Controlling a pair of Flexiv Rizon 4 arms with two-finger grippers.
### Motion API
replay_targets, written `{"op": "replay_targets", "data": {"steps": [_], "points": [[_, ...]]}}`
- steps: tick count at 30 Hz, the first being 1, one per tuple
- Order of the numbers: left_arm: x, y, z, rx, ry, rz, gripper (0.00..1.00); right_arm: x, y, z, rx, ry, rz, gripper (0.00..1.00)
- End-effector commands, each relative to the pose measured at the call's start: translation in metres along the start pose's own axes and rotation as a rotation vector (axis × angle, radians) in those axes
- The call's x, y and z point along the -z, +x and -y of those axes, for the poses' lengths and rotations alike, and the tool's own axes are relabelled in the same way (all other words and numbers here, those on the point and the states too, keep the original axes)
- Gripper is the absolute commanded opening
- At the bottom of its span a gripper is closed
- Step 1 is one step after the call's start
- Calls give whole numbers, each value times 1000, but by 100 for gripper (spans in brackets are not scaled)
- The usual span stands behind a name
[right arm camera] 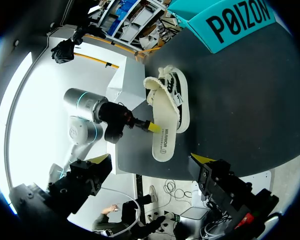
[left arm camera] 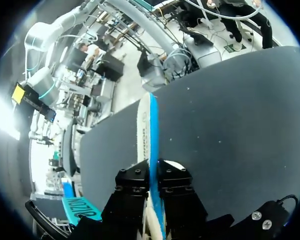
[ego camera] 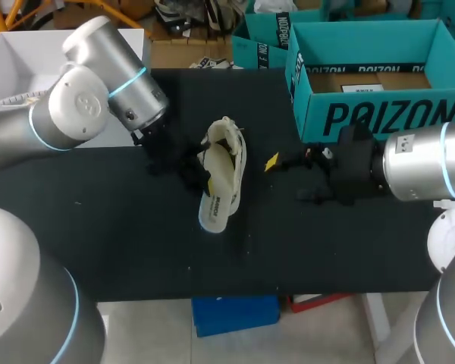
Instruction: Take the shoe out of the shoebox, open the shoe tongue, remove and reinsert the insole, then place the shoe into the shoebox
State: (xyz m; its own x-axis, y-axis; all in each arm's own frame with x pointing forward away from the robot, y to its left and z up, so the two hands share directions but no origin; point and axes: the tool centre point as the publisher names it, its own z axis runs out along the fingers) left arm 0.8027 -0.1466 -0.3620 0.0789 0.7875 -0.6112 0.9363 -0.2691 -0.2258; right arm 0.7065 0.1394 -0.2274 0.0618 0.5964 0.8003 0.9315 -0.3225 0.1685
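L tool [left arm camera: 154,192] pinched tight on insole [left arm camera: 147,131] edge. Insole's long axis runs straight ahead of its fingers, over shoe [ego camera: 230,140] standing upright mid-counter [ego camera: 121,227]. R tool [right arm camera: 150,159] spread wide, empty, just beside shoe on shoebox [ego camera: 379,114] side. L arm nearer; reinsert prob. its job.

The wide, flat black table [ego camera: 121,243] fills the middle of the head view, from the left side of the frame to the right side. Its front edge runs straight across the lower part. The top looks dull, not shiny, with a few tiny pale specks [ego camera: 77,202] on it. A white leg [ego camera: 375,326] shows at the lower right.
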Motion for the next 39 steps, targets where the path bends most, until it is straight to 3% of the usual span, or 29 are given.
{"op": "replay_targets", "data": {"steps": [1, 5, 11, 21, 39], "points": [[4, -2, 7, 1, -74, -14, 0, 0, 1, 0, 0, 0, 1, 100], [11, -3, 9, 23, -61, 40, 0, 0, 1, 0, 0, 0, 1, 100], [19, -9, 25, 91, 39, 177, 0, 0, 1, 0, 0, 0, 1, 100], [20, -9, 35, 167, 139, 282, 0, 0, 1, 0, 0, 0, 1, 100], [22, -27, 2, 211, 200, 311, 0, 0, 1, 0, 0, 0, 1, 100]]}}
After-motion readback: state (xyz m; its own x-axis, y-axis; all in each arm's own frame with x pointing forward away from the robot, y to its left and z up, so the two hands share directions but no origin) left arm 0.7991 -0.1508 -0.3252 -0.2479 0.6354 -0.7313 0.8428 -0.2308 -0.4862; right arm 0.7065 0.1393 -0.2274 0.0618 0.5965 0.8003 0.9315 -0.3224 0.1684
